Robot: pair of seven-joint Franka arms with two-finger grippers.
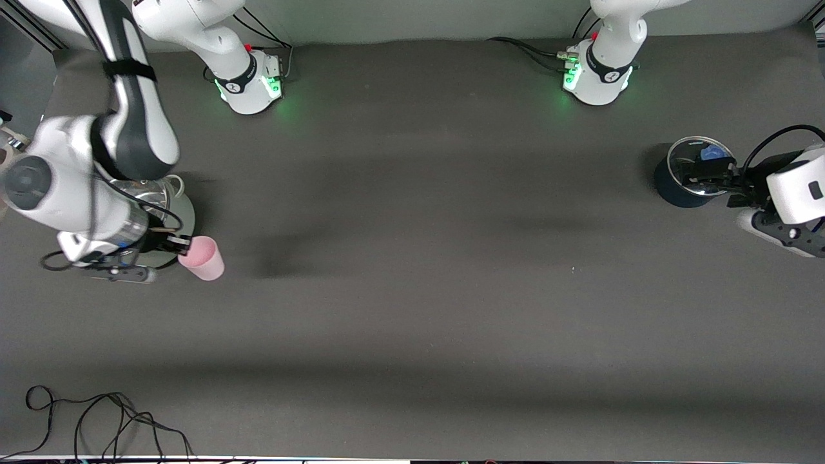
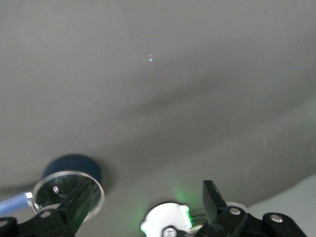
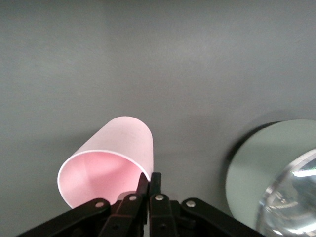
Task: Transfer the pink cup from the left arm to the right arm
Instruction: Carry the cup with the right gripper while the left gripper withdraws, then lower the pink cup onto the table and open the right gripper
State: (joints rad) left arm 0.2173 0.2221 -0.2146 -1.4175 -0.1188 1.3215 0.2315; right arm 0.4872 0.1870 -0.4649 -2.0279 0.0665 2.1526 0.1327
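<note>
Pink cup (image 1: 203, 258): pinched at rim by right gripper (image 1: 182, 245), at right arm's end of table, just beside pale-green plate (image 1: 187, 216); tilted, mouth turned toward right wrist cam, pale-pink inside showing. Cup base hangs well above mat. Then, big to small. Table (image 1: 412, 309): dark grey mat, wide bare stretch btwn both arms. Right arm (image 1: 77, 187): reaching from its base down over steel pot (image 1: 151, 193) and plate, wrist low. Left arm (image 1: 796, 190): at its own end of table, waiting, well apart from cup. Dark blue pot (image 1: 677, 190): shiny rim, something blue inside, at left arm's end; in left wrist view seen as dark round body w/ bright rim (image 2: 69, 182), pale-blue handle-like piece sticking out beside it. Steel pot standing on pale-green plate; in right wrist view plate (image 3: 266, 168) and pot's shiny edge (image 3: 296, 197) just beside cup (image 3: 123, 153), not touching it. Black cable loops (image 1: 109, 419): on mat near front cam, toward right arm's end. Left gripper (image 1: 712, 175): over dark blue pot, jaws spread wide, nothing btwn fingers (image 2: 81, 197). Right gripper in wrist view (image 3: 149, 180): jaws closed narrow on cup's thin wall, one finger inside rim, one outside.
</note>
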